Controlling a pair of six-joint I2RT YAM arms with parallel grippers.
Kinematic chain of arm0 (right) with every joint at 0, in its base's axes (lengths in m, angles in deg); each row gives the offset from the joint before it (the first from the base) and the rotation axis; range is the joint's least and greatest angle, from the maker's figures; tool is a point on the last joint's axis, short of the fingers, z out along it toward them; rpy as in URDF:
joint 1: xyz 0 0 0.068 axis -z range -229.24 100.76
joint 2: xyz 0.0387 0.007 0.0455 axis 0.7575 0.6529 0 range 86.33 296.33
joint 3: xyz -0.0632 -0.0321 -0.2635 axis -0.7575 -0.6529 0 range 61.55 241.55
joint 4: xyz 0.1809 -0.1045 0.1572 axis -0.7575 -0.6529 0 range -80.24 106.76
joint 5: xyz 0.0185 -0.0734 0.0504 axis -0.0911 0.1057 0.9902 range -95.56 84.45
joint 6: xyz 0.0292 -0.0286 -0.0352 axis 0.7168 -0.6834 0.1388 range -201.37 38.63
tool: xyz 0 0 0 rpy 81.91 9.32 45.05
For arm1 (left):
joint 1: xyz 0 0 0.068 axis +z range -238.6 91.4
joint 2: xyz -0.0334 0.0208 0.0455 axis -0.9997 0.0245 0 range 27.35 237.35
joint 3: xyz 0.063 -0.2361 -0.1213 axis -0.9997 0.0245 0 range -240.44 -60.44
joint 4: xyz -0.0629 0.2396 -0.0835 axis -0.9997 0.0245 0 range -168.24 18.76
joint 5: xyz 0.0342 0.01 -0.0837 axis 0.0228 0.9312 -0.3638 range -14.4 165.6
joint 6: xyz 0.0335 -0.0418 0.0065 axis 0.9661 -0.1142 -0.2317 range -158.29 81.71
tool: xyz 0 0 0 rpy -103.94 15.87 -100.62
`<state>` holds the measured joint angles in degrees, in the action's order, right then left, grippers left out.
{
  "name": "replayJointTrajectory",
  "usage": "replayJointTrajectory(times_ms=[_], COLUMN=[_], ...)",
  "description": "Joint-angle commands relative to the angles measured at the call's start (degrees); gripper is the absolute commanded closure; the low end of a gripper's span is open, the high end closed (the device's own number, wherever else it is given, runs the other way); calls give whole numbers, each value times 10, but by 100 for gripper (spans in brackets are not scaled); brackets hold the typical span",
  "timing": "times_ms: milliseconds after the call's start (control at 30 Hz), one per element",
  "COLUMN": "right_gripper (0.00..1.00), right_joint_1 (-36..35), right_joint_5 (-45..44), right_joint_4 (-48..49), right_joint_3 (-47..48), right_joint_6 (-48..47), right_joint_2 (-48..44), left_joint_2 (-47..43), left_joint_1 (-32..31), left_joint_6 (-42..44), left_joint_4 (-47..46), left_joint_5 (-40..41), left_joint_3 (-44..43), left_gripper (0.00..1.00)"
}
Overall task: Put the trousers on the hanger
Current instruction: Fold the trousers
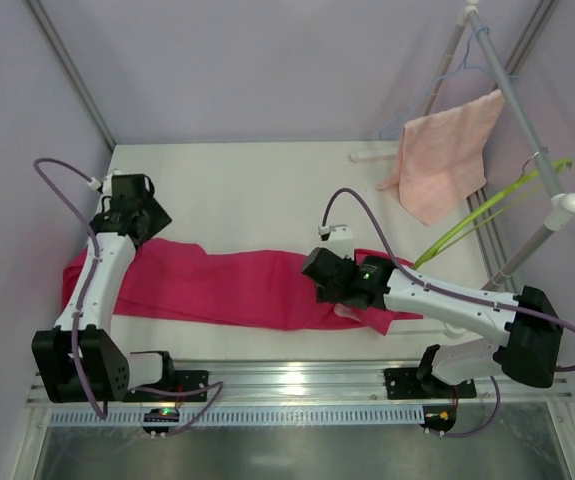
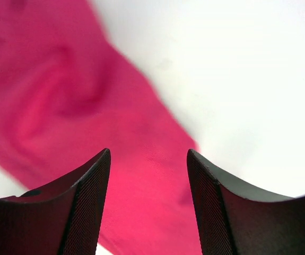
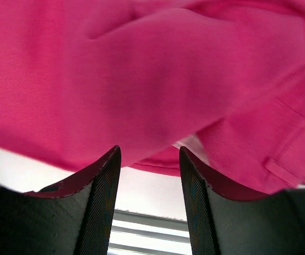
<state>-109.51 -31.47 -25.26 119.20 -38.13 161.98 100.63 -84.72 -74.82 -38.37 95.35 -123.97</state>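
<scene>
Step in hand: as I judge it, laying out and regrasping; the trousers (image 1: pixel 237 285) are not on the hanger (image 1: pixel 454 236) yet.
Trousers: spread in a long band across the counter (image 1: pixel 267 190), from the left arm over to the right arm, near the front edge.
Hanger: off at the right, hung on the slanted rack pole (image 1: pixel 517 110), its lower end reaching to the cloth's right end. A salmon towel (image 1: pixel 445 155) hangs on the same pole, further back.
Left tool (image 2: pixel 148 154): jaws parted about halfway, with nothing pinched between them. In its wrist view I see it above the far edge of the cloth, where pink meets bare counter.
Right tool (image 3: pixel 149 151): jaws likewise parted, holding nothing. It sits low at the near edge of the trousers, close to what looks like the waistband end, with a belt loop showing at the right of its view.
Next move calls for: my guess is a firm pinch by one tool on the cloth, deep enough to catch both layers. Then I must lift the cloth toward the hanger bar.
Risk: a shallow pinch could let the cloth slip free during the lift.
</scene>
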Motion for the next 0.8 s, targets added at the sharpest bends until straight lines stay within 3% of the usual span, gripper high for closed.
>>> replayJointTrajectory(times_ms=[0,100,333,467,567,767], right_gripper=[49,49,49,49,49,49], right_joint_1=[12,43,90,96,113,160], right_joint_5=[-101,-121,-15,-6,15,30], right_joint_4=[-105,-114,166,197,222,241], right_joint_3=[18,-11,-74,-11,32,124], right_joint_6=[80,80,-120,-201,-255,-333], right_joint_2=[4,25,94,185,237,281], left_joint_2=[7,25,134,197,242,320], left_joint_1=[-33,-52,-53,-48,-43,-17], left_joint_6=[15,-2,-35,-50,-43,-13], left_joint_4=[-69,-100,-117,-97,-63,-10], left_joint_5=[-181,-264,-281,-245,-173,-76], left_joint_3=[33,70,95,61,12,-101], left_gripper=[40,40,37,37,37,36])
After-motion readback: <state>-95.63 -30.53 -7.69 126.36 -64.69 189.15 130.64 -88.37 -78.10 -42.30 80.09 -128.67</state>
